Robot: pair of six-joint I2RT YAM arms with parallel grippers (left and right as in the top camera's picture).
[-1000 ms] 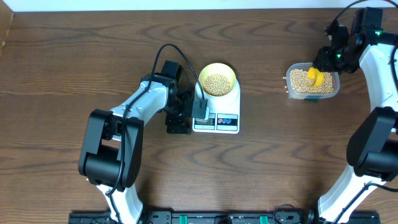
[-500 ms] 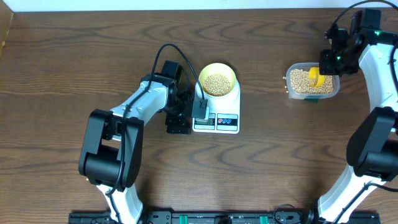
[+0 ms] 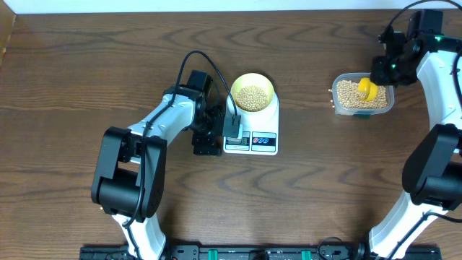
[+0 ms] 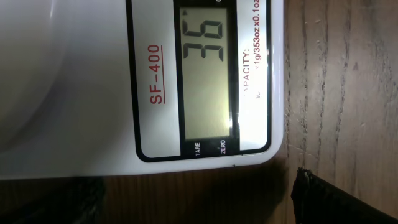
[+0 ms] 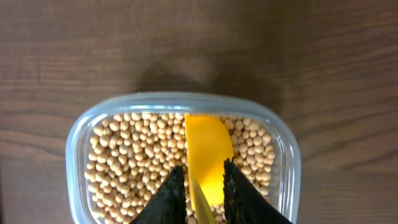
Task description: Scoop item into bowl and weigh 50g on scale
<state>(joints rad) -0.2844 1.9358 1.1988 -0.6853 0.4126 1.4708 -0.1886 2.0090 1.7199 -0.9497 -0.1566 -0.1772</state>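
The pale yellow bowl holds tan beans and stands on the white scale. In the left wrist view the scale display reads 36. My left gripper sits at the scale's front left corner beside the display; its fingers are spread wide and empty. My right gripper is part open around the handle of a yellow scoop, whose empty bowl rests in the beans of the clear tub.
The clear tub stands at the back right of the brown wooden table. A black cable loops over the left arm beside the bowl.
My right gripper with the scoop has shifted slightly over the tub. The left arm, scale and bowl have not moved.
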